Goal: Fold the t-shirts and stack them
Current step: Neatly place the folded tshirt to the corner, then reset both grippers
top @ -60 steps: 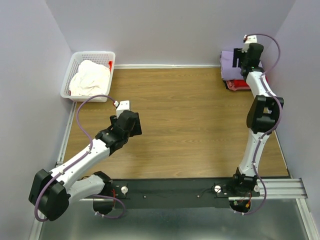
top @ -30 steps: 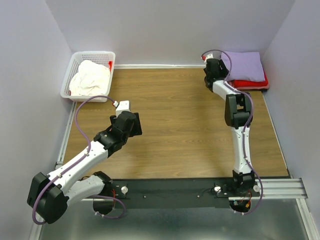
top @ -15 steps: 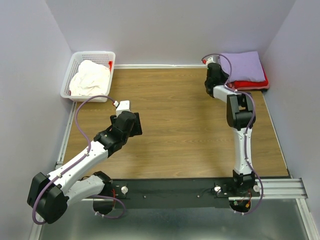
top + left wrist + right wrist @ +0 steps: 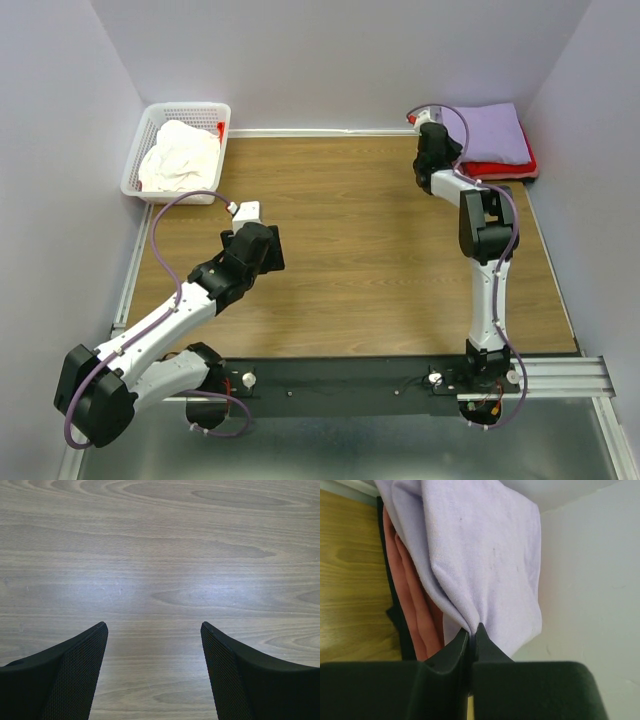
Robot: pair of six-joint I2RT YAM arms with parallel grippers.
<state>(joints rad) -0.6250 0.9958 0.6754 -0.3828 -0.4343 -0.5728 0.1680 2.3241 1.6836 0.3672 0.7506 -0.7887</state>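
Lavender shirt (image 4: 492, 130) lies folded on top of the red shirt (image 4: 503, 168) in the far right corner of the table (image 4: 350, 230), and the right gripper (image 4: 470, 632) has its jaws pinched together on a fold at the lavender shirt's edge. White shirt (image 4: 180, 155) sits crumpled in the basket (image 4: 190, 107) at the far left corner. Left gripper (image 4: 154, 627) hovers over bare wood on the table's left side, jaws spread wide apart.
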